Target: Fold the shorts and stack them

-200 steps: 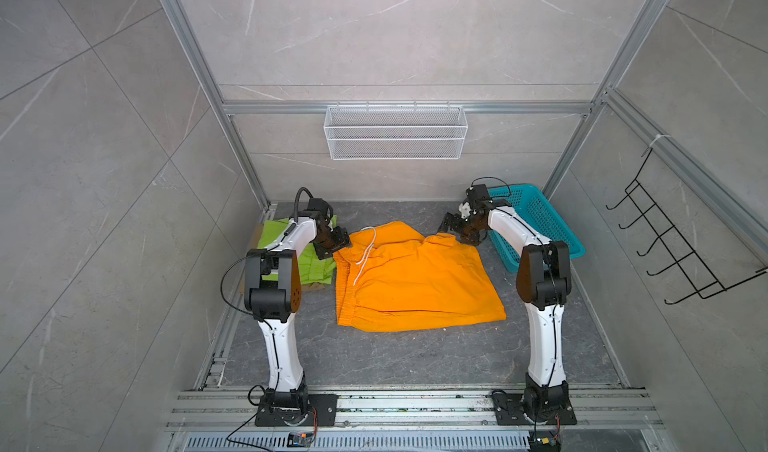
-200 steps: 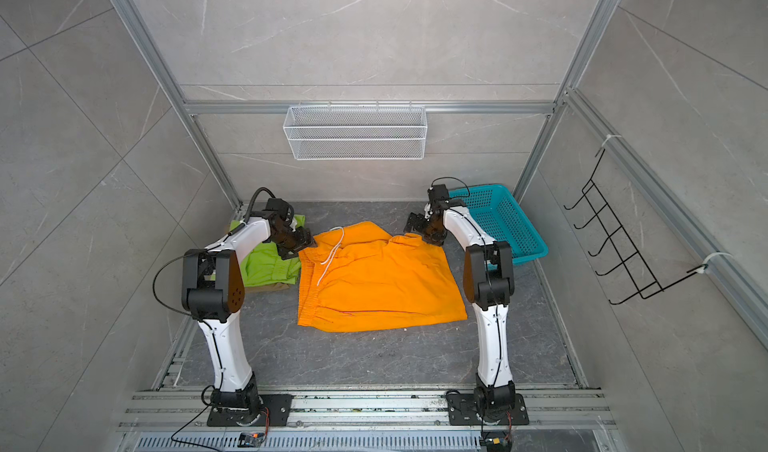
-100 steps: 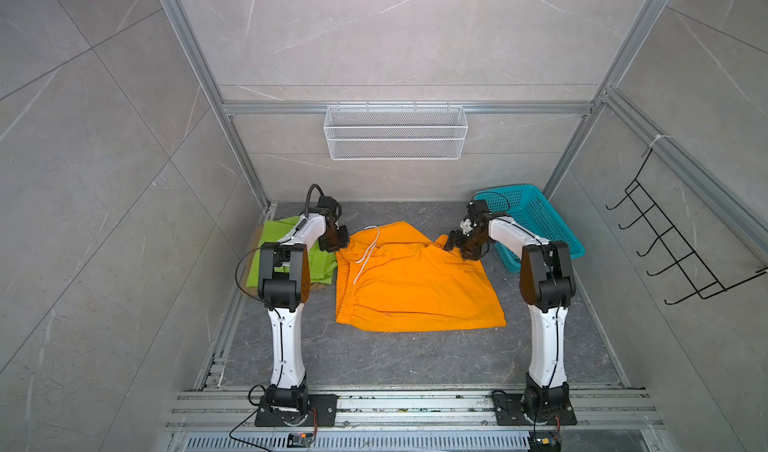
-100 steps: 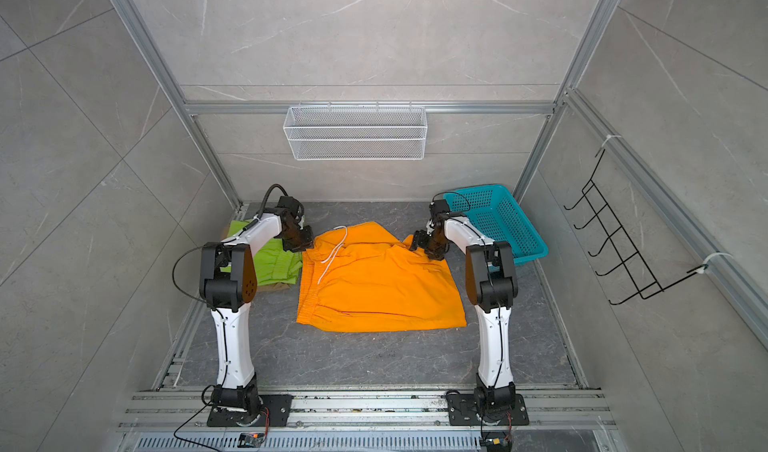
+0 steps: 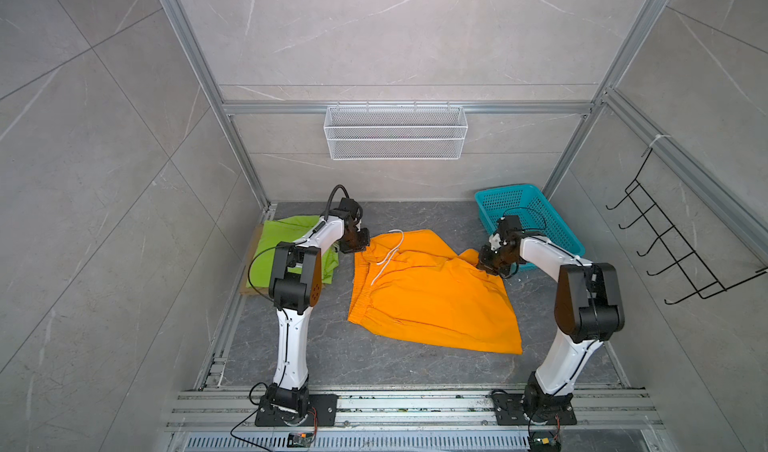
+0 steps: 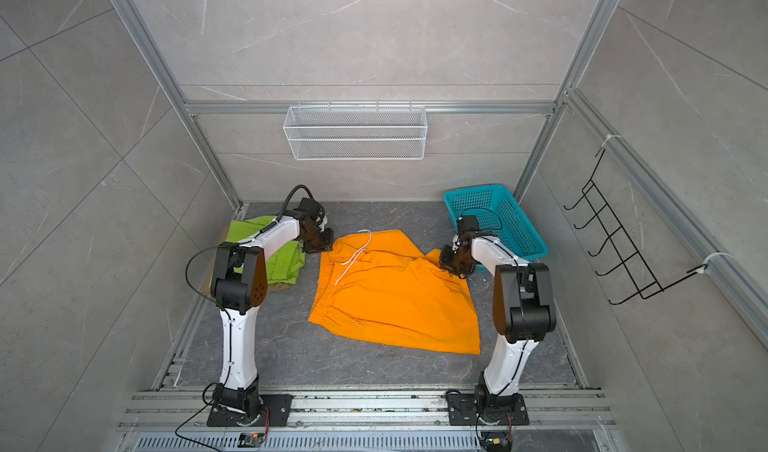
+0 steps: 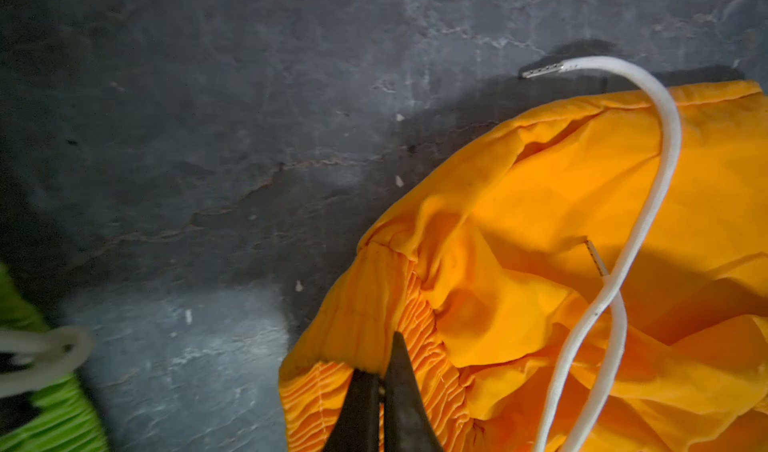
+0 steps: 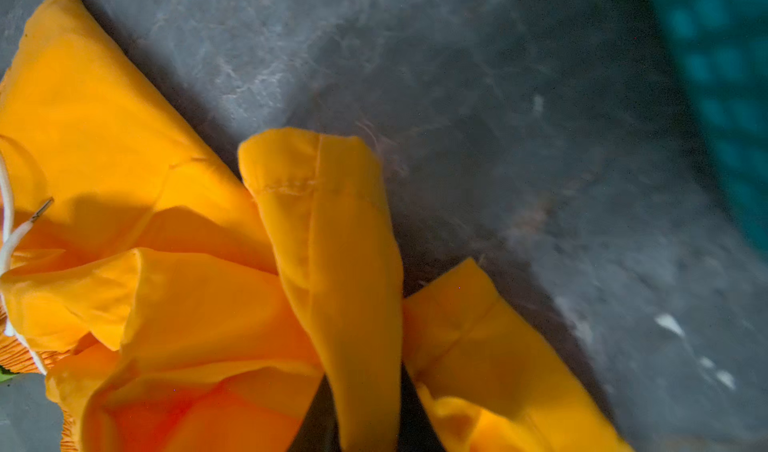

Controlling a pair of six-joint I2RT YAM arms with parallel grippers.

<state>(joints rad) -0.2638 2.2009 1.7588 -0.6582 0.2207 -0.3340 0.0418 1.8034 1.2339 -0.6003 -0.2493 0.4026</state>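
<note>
The orange shorts [image 5: 428, 296] [image 6: 395, 300] lie spread on the dark floor, with a white drawstring [image 7: 648, 204] looped over the waist. My left gripper [image 5: 355, 246] [image 7: 380, 371] is shut on the gathered waistband at its far left corner. My right gripper [image 5: 488, 263] [image 8: 365, 408] is closing on a fold of the hem at the far right corner, which stands bunched up. The lime green shorts [image 5: 286, 238] [image 6: 286, 263] lie folded at the far left, partly behind my left arm. A tan edge [image 5: 249, 290] shows beneath them.
A teal basket [image 5: 536, 221] [image 8: 723, 76] stands in the far right corner, just behind my right gripper. A white wire basket [image 5: 395, 132] hangs on the back wall. A black hook rack [image 5: 673, 238] hangs on the right wall. Metal rails run along the front.
The left gripper went from open to shut and the right from open to nearly shut on the orange shorts' far corners. The right arm drew toward the front, and the far right corner of the shorts rose and bunched.
</note>
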